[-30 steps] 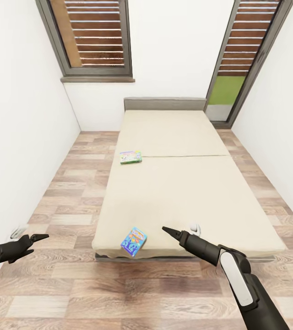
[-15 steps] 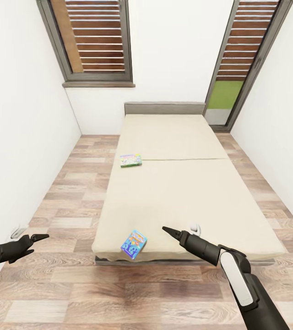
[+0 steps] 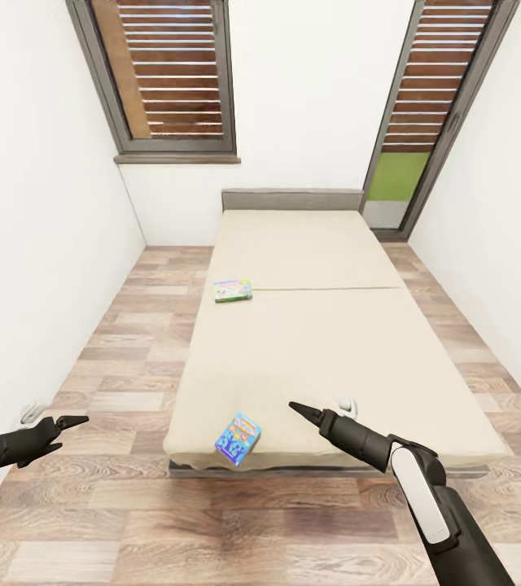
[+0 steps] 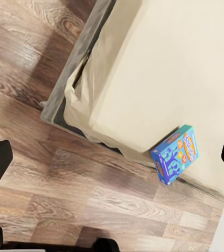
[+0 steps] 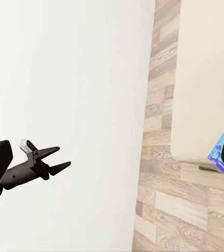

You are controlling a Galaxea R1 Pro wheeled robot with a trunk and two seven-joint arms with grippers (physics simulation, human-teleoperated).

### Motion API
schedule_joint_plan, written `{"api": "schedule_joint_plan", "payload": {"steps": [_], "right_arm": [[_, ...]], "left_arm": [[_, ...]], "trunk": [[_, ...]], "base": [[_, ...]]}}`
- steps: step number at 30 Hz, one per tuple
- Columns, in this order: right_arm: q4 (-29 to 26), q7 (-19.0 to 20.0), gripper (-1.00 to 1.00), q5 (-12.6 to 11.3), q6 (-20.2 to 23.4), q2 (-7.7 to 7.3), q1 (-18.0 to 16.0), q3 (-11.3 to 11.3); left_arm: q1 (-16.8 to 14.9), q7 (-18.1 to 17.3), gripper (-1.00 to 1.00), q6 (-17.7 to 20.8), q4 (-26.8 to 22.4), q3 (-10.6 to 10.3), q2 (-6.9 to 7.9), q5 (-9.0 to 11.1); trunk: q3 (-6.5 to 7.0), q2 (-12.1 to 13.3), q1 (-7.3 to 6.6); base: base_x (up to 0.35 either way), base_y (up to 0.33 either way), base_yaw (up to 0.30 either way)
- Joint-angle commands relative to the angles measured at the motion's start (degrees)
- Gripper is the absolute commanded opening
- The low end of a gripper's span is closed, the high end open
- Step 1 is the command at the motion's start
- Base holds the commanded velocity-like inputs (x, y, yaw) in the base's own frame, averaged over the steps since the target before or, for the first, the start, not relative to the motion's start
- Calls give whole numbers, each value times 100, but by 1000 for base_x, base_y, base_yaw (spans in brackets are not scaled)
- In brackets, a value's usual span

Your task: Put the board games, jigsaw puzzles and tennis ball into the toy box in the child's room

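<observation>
Two board games lie on the beige bed [image 3: 317,342]. A green-edged white box [image 3: 233,290] rests near the bed's left side, halfway up. A blue box [image 3: 238,439] sits at the near edge, slightly overhanging it, and shows in the left wrist view as the blue box [image 4: 176,155]. My right gripper [image 3: 301,409] hovers open over the bed's near end, just right of the blue box. My left gripper [image 3: 67,423] hangs open and empty over the floor at far left, well apart from the bed. The toy box and table are out of view.
White walls close in on both sides. Wood-plank floor [image 3: 130,342] runs along the bed's left and right sides and in front of it. A slatted window [image 3: 171,73] and a tall glass door [image 3: 431,106] stand in the far wall.
The whole picture has slid down a little, so the camera moved. Both board games lie where they were, and both arms hold the same pose.
</observation>
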Motion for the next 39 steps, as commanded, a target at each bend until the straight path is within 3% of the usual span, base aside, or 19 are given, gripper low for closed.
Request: {"api": "schedule_joint_plan", "payload": {"steps": [1,39], "right_arm": [[-1,8,100,-16,30,-1,-3,-8],[5,8,100,-26,16,1,4,-8]], "left_arm": [[-5,-11,100,43,0,12,-9,10],[-4,-6,100,40,0,12,-32,10]], "trunk": [[5,-4,1],[366,-4,1]], "base": [[0,0,0],[0,0,0]]}}
